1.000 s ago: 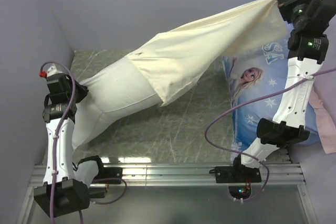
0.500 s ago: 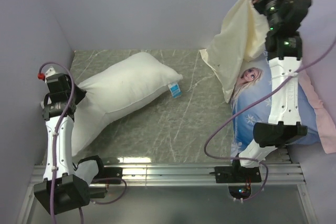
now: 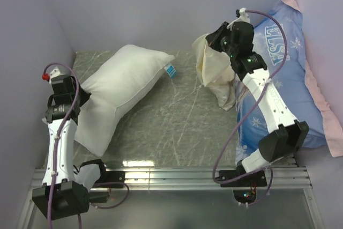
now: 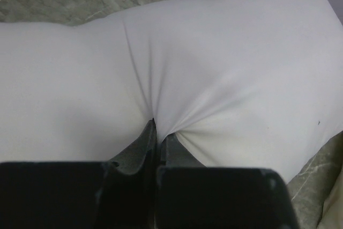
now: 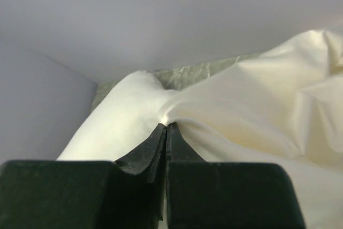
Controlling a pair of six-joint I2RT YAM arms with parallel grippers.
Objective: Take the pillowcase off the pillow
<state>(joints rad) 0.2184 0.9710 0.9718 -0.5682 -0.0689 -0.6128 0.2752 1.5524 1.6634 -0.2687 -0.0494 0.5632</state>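
Observation:
The bare white pillow (image 3: 120, 81) lies on the grey marbled table at the left, its small blue tag (image 3: 170, 70) at the far right corner. My left gripper (image 3: 80, 100) is shut on the pillow's near left end; the left wrist view shows white fabric (image 4: 214, 79) pinched between the fingertips (image 4: 158, 132). The cream pillowcase (image 3: 214, 73) hangs bunched, fully off the pillow, at the back right. My right gripper (image 3: 218, 41) is shut on its top; the right wrist view shows cream cloth (image 5: 257, 100) gathered at the fingertips (image 5: 166, 126).
A large blue Elsa-printed pillow (image 3: 284, 79) with a pink edge lies at the right, under the right arm and partly under the hanging pillowcase. Purple walls close the left, back and right. A metal rail (image 3: 171, 174) runs along the near edge.
The pillowcase came fully off the pillow. My right gripper swung it from high at the far right, down and left to the back centre-right. The pillow stayed held in my left gripper.

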